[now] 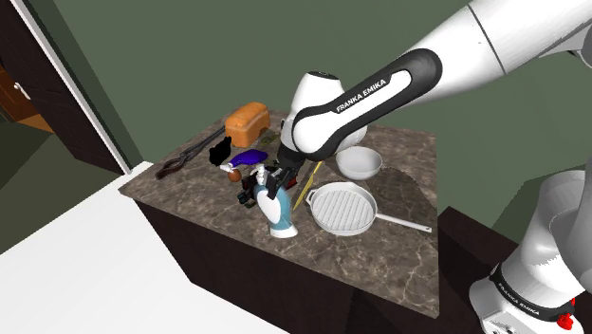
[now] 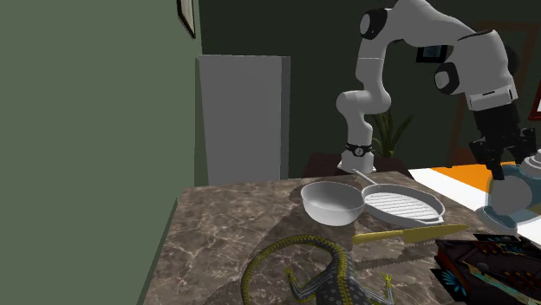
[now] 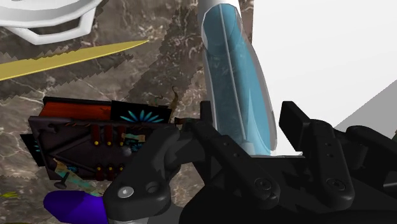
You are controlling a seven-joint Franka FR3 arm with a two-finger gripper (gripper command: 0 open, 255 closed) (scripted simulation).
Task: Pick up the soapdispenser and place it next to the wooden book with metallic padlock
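countertop (image 1: 398,270): dark veined marble on a dark base; white floor (image 1: 76,275) runs along its long edge on the shoulder view's left.
tongs (image 1: 190,156): dark, lying flat near the countertop's left corner, along the far-left edge.
bread loaf (image 1: 245,122): orange-brown, at the far corner, just right of the tongs.
purple object (image 1: 249,157): small, lying between loaf and book; kind unclear.
lizard figure (image 2: 321,273): green-yellow, flat on the marble at the second exterior view's near edge, left of the book.
book (image 3: 89,135): dark cover with a red strip, turquoise fan ornament and studs; lies flat near the middle of the floor-side edge, just beside the dispenser.
soap dispenser (image 1: 279,213): white with a pale-blue clear body, roughly upright with a slight tilt, about midway along the floor-side edge, just right of the book; base on the marble or just above it, cannot tell.
gripper (image 3: 249,113): on the dispenser's upper end, pointing down; fingers (image 3: 316,149) on either side, clamped on it.
arm (image 1: 379,95): white, comes in from the upper right, above knife and bowl.
knife (image 2: 407,233): yellow, flat, between dispenser and bowl.
bowl (image 1: 359,163): white, toward the far edge, just beside the pan.
grill pan (image 1: 343,209): white, round, ridged, mid-countertop, handle toward the right edge.
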